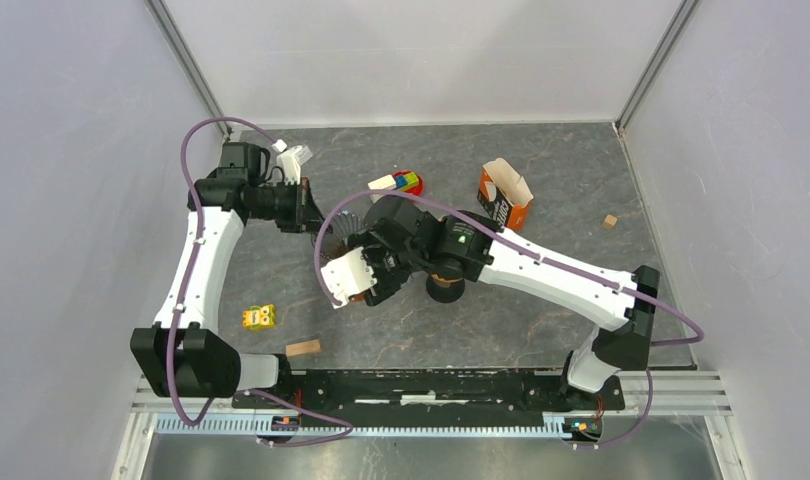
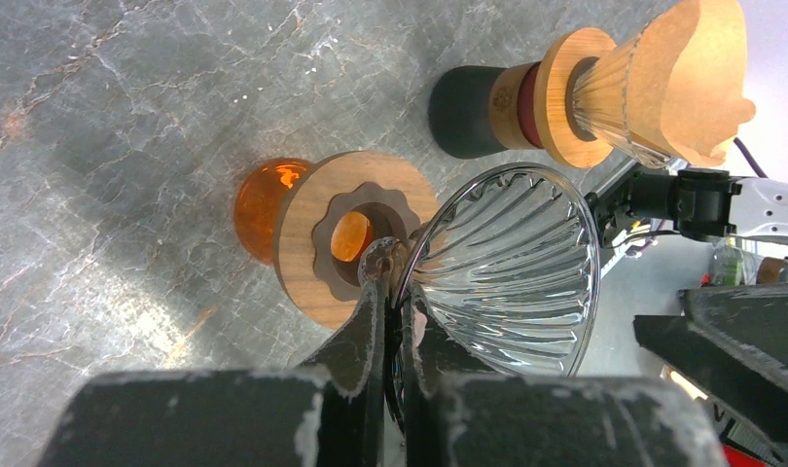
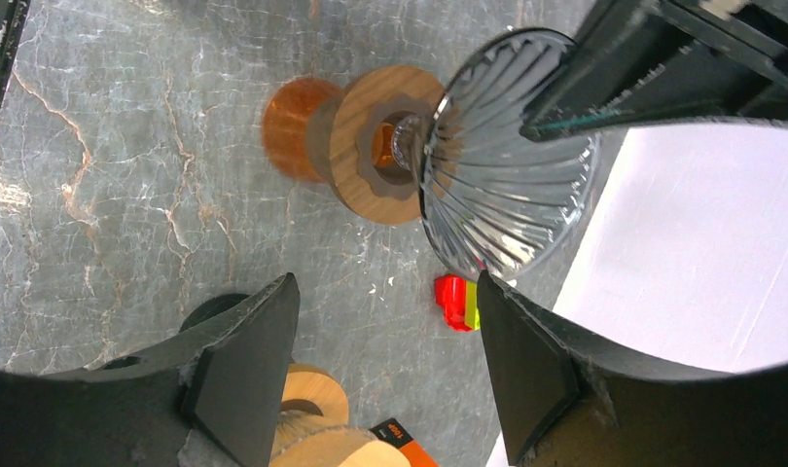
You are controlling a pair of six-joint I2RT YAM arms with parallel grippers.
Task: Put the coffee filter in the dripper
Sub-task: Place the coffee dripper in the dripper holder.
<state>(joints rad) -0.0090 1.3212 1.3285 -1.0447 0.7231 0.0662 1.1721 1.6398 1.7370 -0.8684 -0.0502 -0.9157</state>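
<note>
Glass dripper [image 2: 507,272] in left jaws; carton [image 1: 503,200] print illegible.

The table [image 2: 127,117] is marbled in grey, with pale and rusty veins. The dripper [image 2: 507,263] is made of clear, ribbed glass, held over a light wooden collar [image 2: 307,253] and an amber glass [image 2: 259,199]. The filter [image 2: 687,73] is coloured tan; the stand [image 2: 463,112] under it is black.

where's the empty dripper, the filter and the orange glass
empty dripper [image 2: 517,272]: left wrist view, on its ribbed glass wall
filter [image 2: 697,73]: left wrist view, on its brown paper side
orange glass [image 2: 264,199]: left wrist view, on its rounded side
</note>
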